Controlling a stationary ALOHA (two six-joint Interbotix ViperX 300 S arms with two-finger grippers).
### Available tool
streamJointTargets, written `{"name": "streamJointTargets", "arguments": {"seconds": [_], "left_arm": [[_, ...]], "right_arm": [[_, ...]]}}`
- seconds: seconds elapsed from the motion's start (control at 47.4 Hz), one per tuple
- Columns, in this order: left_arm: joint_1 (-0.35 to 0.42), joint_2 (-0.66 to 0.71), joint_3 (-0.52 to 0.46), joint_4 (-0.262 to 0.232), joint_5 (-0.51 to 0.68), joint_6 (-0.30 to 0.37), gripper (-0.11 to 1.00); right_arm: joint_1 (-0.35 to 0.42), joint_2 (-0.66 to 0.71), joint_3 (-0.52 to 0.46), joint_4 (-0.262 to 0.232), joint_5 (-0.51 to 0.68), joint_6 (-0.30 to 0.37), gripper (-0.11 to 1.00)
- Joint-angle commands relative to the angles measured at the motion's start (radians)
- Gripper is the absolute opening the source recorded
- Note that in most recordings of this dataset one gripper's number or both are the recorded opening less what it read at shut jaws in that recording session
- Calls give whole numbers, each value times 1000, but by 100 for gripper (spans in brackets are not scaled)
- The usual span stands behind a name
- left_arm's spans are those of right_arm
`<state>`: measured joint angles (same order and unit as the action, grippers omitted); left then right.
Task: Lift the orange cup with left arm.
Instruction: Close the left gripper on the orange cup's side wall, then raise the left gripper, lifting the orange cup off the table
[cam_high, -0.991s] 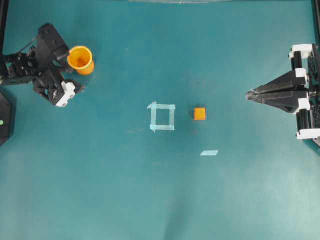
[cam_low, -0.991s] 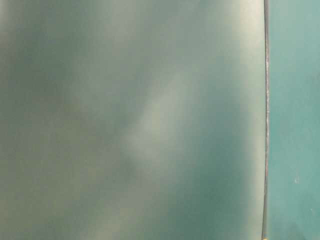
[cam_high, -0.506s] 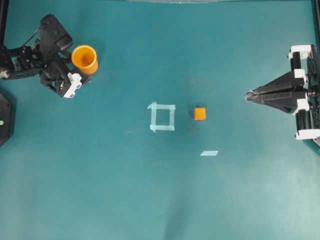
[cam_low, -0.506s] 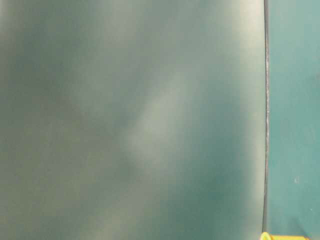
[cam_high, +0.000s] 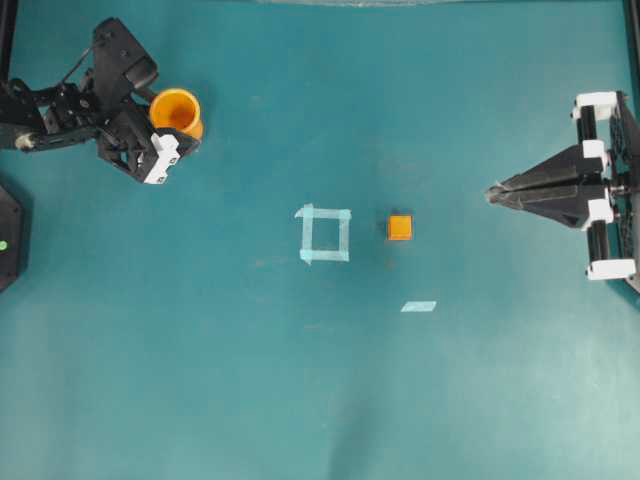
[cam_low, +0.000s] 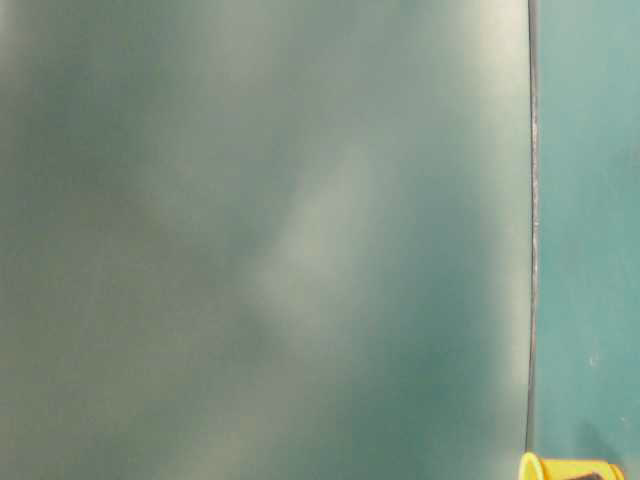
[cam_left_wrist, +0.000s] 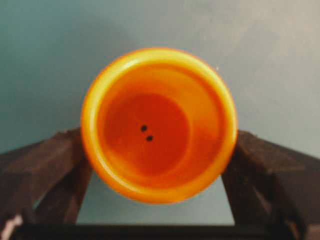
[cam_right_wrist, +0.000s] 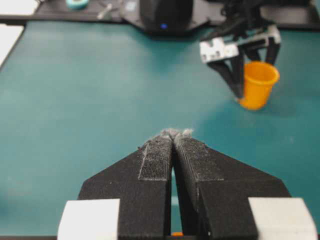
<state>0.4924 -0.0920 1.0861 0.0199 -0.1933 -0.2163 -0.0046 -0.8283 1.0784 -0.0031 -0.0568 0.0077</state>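
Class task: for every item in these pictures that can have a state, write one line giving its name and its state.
Small round orange plastic cup: upright on the table, mouth up, empty, between the left fingers.
Left claw: open, one finger either side of the cup.
Right claw: shut, holding nothing, pointing toward the table's middle.
Small orange cube: resting on the table, right of the tape square, untouched.
Pale tape square: flat on the table, nothing inside.
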Motion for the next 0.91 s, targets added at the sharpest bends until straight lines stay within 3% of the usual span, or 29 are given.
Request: {"name": "streamJointTargets", "arguments": {"seconds": [0.0,0.19,0.401,0.886], "left_arm": [[5,-8,-17,2,-14,2,83],[8,-8,-12,3,-14,9,81],[8,-9,-12,2,-15,9,65],[9,-98,-8,0,-3,6,65]], "right_arm": [[2,3,-23,2,-5,0,0],[2,3,-21,0,-8,0,0],[2,3,-21,2,-6,0,0],[2,2,-23,2,-5,2,0]]}}
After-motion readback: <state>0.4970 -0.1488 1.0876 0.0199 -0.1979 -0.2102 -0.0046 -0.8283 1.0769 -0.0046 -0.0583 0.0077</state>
